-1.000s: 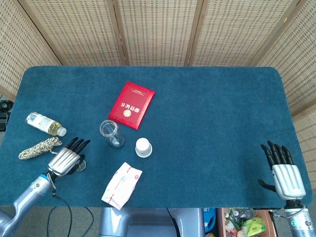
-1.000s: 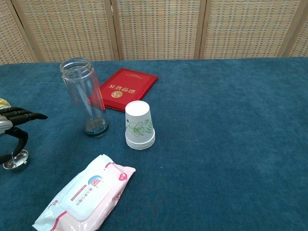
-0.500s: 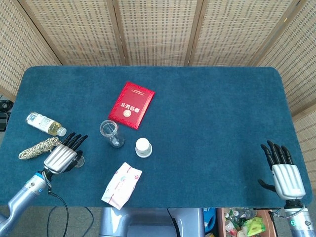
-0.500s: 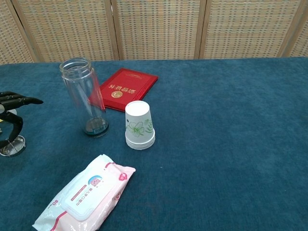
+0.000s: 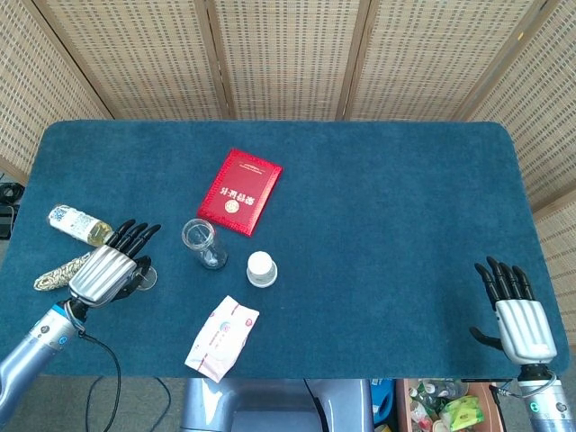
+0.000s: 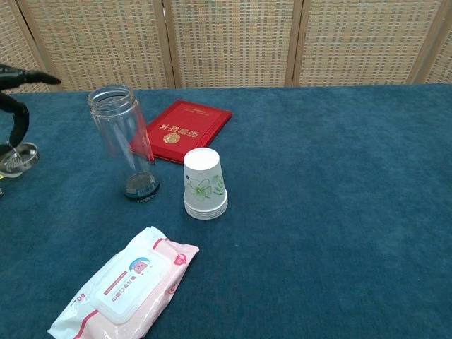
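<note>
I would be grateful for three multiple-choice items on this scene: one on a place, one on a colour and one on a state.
1. The metal strainer is: A at the far edge; B at the right edge; C in the left robot hand.
2. The table cover is: A green; B blue; C grey.
3. The clear bottle is: A upright, uncapped; B on its side; C capped.

C: dark fingers pinch it.
B: the whole surface is blue.
A: it stands with an open mouth.
</note>
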`<action>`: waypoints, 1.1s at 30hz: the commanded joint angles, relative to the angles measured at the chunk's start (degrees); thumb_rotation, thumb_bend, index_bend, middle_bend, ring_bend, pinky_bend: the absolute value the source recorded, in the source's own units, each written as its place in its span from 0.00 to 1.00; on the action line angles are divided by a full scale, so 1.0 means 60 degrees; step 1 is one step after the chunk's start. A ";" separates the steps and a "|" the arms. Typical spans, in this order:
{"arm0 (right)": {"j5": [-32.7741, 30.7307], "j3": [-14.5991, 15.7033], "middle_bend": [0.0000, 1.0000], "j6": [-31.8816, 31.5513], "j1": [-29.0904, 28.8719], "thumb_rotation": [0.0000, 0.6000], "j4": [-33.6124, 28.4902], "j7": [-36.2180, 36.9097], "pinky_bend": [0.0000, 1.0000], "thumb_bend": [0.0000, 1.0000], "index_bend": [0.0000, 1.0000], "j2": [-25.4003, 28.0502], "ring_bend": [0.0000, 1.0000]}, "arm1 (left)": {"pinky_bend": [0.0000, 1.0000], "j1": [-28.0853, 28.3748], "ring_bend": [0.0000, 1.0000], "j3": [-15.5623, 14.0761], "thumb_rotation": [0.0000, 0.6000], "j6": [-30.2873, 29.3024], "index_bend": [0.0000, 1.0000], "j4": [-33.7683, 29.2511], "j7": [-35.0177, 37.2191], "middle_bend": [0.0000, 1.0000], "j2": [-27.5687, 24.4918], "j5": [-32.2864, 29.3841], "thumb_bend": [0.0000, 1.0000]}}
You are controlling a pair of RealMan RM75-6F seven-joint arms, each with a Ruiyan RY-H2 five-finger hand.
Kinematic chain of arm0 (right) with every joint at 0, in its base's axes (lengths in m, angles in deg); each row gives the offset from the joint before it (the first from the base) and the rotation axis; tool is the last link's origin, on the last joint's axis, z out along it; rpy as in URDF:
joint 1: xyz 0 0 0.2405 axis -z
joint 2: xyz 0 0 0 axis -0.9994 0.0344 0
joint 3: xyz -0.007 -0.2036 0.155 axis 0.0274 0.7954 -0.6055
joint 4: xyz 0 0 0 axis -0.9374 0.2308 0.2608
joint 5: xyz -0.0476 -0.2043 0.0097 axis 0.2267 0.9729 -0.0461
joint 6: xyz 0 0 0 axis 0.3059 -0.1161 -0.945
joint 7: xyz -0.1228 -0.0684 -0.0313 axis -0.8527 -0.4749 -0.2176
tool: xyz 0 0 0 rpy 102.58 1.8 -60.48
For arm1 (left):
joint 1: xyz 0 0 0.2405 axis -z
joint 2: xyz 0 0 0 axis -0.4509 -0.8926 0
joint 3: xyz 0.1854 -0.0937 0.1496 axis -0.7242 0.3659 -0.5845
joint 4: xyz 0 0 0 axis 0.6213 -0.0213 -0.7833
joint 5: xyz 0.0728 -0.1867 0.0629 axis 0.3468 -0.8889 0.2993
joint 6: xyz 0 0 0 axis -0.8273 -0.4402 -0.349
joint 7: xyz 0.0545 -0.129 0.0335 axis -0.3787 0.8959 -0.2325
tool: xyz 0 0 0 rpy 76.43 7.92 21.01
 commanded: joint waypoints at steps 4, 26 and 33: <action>-0.0007 0.0004 0.00 0.0014 -0.0001 1.00 -0.0004 0.0036 0.00 0.02 0.02 0.0013 0.00 | 0.00 0.0493 0.00 0.0716 1.00 0.0274 0.63 -0.1165 -0.0366 0.00 -0.0797 -0.0488 0.46; -0.0185 -0.0025 0.00 0.0221 -0.0050 1.00 0.0136 0.0514 0.00 0.02 0.02 0.0045 0.00 | 0.00 0.2590 0.00 0.2265 1.00 0.2276 0.64 -0.2710 -0.3408 0.00 -0.0628 -0.4227 0.46; -0.0238 -0.0047 0.00 0.0231 -0.0040 1.00 0.0179 0.0706 0.00 0.02 0.02 0.0091 0.00 | 0.00 0.2820 0.00 0.2164 1.00 0.2295 0.64 -0.2482 -0.3817 0.00 -0.0255 -0.4741 0.46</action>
